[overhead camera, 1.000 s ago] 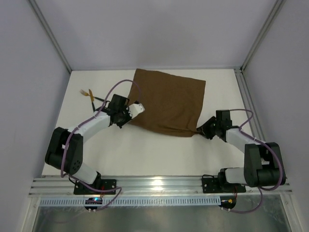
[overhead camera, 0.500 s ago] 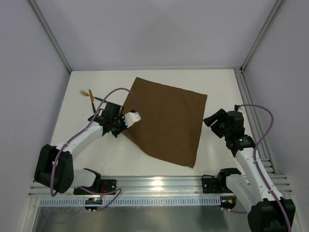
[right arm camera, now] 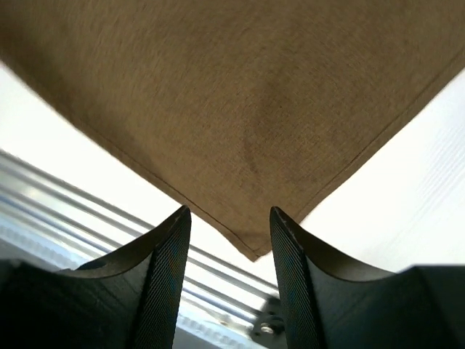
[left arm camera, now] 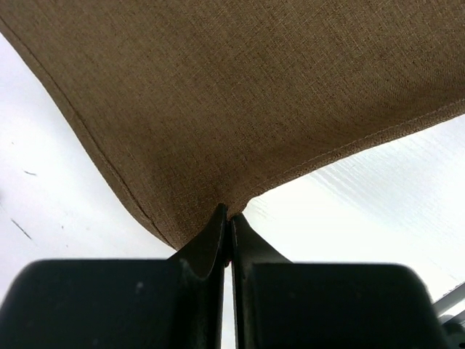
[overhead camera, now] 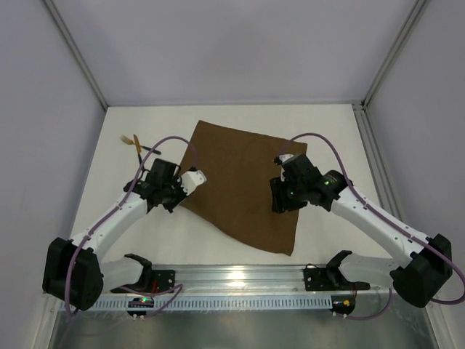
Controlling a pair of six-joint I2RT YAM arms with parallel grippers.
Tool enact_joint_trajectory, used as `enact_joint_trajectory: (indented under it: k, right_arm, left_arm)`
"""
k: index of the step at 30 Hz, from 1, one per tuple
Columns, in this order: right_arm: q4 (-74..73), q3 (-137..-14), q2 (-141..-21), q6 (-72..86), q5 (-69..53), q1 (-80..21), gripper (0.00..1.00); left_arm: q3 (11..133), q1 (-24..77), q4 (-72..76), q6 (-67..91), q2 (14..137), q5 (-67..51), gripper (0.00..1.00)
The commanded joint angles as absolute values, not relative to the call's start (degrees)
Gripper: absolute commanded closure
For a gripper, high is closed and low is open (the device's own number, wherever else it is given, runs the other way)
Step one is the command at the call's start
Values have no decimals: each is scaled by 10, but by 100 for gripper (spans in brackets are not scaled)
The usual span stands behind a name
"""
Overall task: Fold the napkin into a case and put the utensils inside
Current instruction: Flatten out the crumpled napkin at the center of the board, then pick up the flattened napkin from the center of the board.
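Two-arm log | left gripper (left arm camera: 229, 231): clamped tight on left corner hem of napkin (overhead camera: 243, 182) | right gripper (right arm camera: 230, 214): parted halfway, holding nothing, hovering above napkin near its front corner | napkin: spread unfolded at middle of table (overhead camera: 218, 243) | utensils (overhead camera: 138, 144): lying far-left on table, apart from napkin, beyond left gripper, gold heads toward left wall

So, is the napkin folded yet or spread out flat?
Spread out: the napkin lies as a single layer, no folds visible. Left fingers pinch one corner; right fingers hang open above it.
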State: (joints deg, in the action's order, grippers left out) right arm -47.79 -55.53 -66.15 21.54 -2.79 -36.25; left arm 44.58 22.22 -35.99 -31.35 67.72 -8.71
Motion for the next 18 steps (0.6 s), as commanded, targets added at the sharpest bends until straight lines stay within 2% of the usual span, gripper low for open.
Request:
enact_joint_trajectory:
  k: [1,3,5,9,13,18]
  right_arm:
    - [-534,-608,-657,21,-28,-408,48]
    - [-470,-596,-638,-84,-38,-413,48]
    - [-407,-526,-589,-150,-78,-413,48]
    - [-407,-410,-514,-305,-182,-431,47]
    - [-409,-369,-491,-337,-150,-463,46]
    - [-410,-328,-541,-353,-136,-508,46]
  left_arm:
    - [457,215,-354,-273,693,-78,100]
    - [461,214,-355,-266,702,-83,100]
    - [460,213,-352,-260,707,-85,100]
    - [458,212,-352,-252,704,-91,100]
    - [458,212,-363,-253,700,-97,100]
    - [459,212,-374,-255,703,-95,100]
